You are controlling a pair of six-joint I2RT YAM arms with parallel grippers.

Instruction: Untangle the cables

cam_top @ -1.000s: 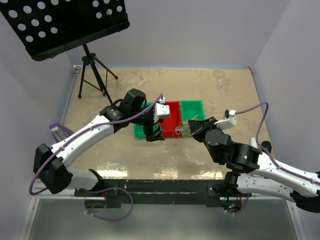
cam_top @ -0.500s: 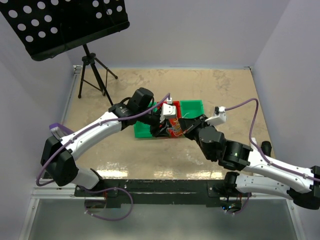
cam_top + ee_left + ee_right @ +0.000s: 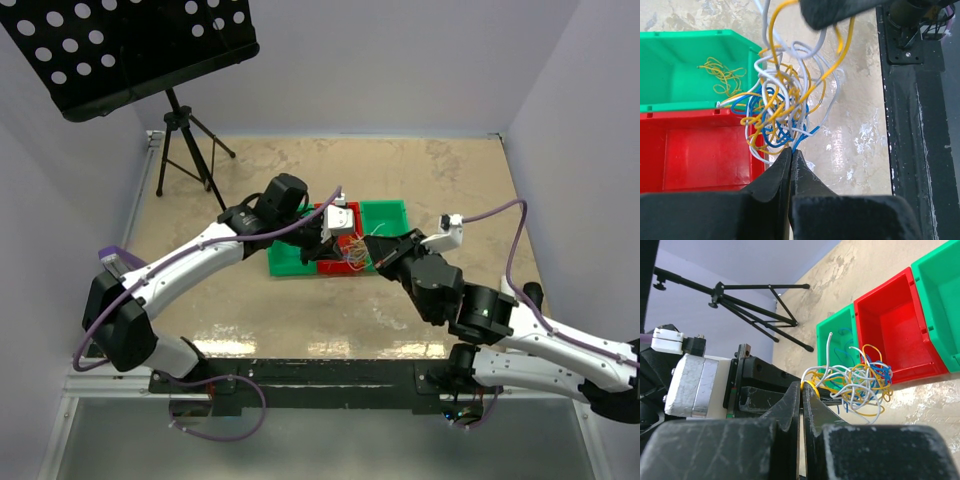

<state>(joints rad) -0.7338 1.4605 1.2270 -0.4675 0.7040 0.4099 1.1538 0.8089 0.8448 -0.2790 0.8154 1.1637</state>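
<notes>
As left claw [image 3: 791, 150] and right claw [image 3: 801, 384] pinch the cables [image 3: 777, 120], these hang bunched between them.

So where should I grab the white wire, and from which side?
Probably the free end of the white wire: it sticks out straight and alone from the tangle. Come from that open side; deeper in it loops through blue and yellow.

Beige marbled bench top [image 3: 440, 170], glossy glare along near edge. Plain pale lavender wall panels [image 3: 400, 60] on three sides. Far-left corner: black perforated metal music-stand plate [image 3: 130, 50], tilted, on black tripod [image 3: 185, 140].
</notes>
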